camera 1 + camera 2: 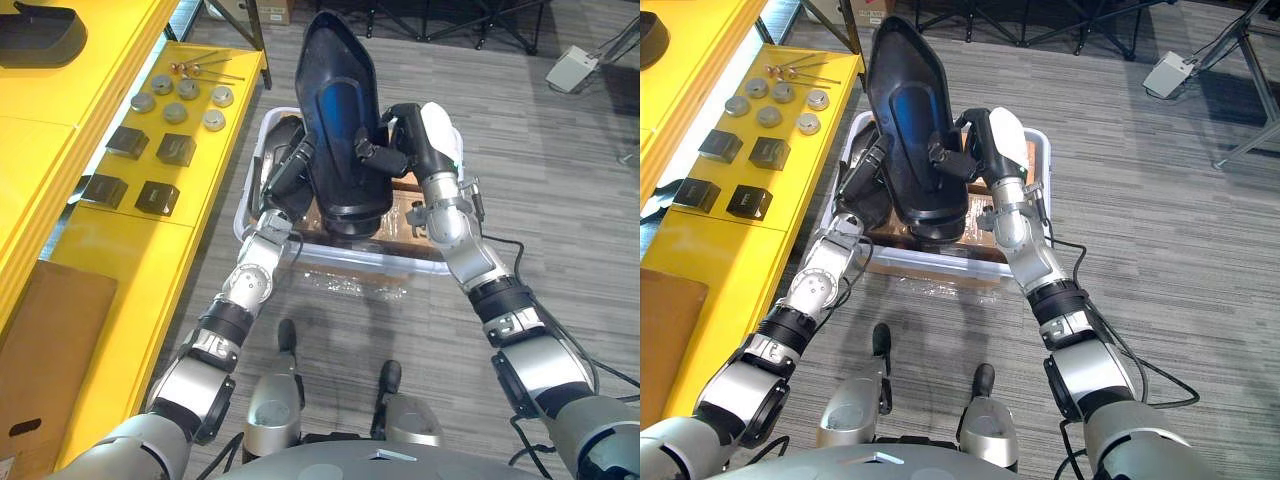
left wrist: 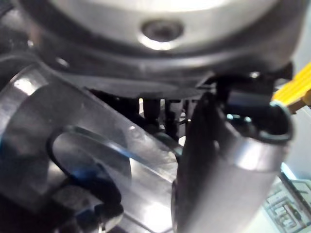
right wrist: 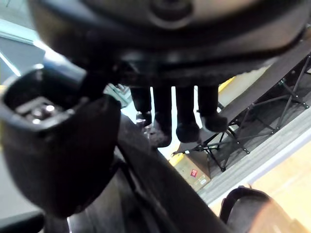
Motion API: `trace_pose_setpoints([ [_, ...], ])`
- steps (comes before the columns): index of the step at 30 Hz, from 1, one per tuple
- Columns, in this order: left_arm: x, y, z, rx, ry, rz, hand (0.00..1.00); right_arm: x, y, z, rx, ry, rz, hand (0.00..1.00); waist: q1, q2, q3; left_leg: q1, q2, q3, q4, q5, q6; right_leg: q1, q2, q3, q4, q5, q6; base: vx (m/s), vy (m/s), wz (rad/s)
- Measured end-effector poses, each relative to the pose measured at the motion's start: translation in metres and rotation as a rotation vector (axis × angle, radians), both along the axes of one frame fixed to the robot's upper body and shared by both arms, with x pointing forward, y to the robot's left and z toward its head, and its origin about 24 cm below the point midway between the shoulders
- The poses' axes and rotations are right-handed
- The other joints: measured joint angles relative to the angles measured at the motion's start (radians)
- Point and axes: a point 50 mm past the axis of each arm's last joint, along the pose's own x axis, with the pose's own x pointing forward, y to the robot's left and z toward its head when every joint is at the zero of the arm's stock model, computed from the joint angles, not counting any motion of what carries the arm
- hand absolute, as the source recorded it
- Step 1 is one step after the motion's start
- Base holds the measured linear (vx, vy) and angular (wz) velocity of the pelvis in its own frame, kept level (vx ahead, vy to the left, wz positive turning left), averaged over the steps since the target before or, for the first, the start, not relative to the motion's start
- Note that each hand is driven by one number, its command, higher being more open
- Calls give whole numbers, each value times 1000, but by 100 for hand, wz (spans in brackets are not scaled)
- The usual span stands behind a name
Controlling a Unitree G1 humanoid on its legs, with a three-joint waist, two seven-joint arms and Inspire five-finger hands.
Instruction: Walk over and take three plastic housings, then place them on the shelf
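Housing of glossy black plastic, large and tapering to a rounded point at its far end, is held upright in the air between both arms, just above a pale plastic bin that sits on the grey carpet. At its left edge, the left robot hand has its dark fingers closing on the rim. The right robot hand, which bears a white cover, grasps the opposite side, with its fingers hooked over the edge and the thumb set against the other face. Inside the bin, under the raised housing, lie more dark plastic pieces and some brown cardboard. To the robot's left runs a yellow shelf. On it are a cluster of round metal discs, four small black boxes in two pairs, and a few thin bolts at the far end. Another black housing rests on a higher yellow level at the far left. A flat cardboard box lies on the near end of the shelf. Far off to the right, a small white box sits on the carpet.
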Motion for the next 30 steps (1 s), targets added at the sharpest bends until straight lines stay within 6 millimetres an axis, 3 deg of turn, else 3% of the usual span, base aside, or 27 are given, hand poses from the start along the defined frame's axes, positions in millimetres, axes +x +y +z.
trace_pose_setpoints([
  [3,-1,7,-3,27,3,40,0,-8,16,-5,22,-8,73,0,-15,-1,-3,0,0,0,0,0,0,0,0,0,-1,0,0,-20,-20,0],
  [10,-3,6,-5,102,-5,26,0,-11,12,-18,33,33,60,0,-10,-26,-33,0,-1,1,0,-2,0,1,-1,2,-3,1,1,-13,-10,0],
  [19,-5,4,-9,195,-15,6,0,-17,5,-34,34,82,43,0,-18,-24,-106,2,0,7,0,-6,-2,1,-1,7,-10,1,2,0,0,-1],
  [20,-5,3,-9,198,-16,4,0,-17,4,-35,28,83,41,100,-18,-24,-114,3,0,7,0,-6,-2,1,-1,7,-10,1,2,0,0,0],
  [23,-6,2,-9,211,-21,3,0,-18,3,-35,21,84,39,100,-18,-23,-129,3,0,7,0,-8,-3,1,-1,7,-10,1,2,0,0,0],
  [30,-12,0,4,449,-115,51,0,-21,-2,-47,48,138,23,100,-13,-17,-152,5,0,6,0,-9,-3,2,-1,7,-11,1,2,0,0,0],
])
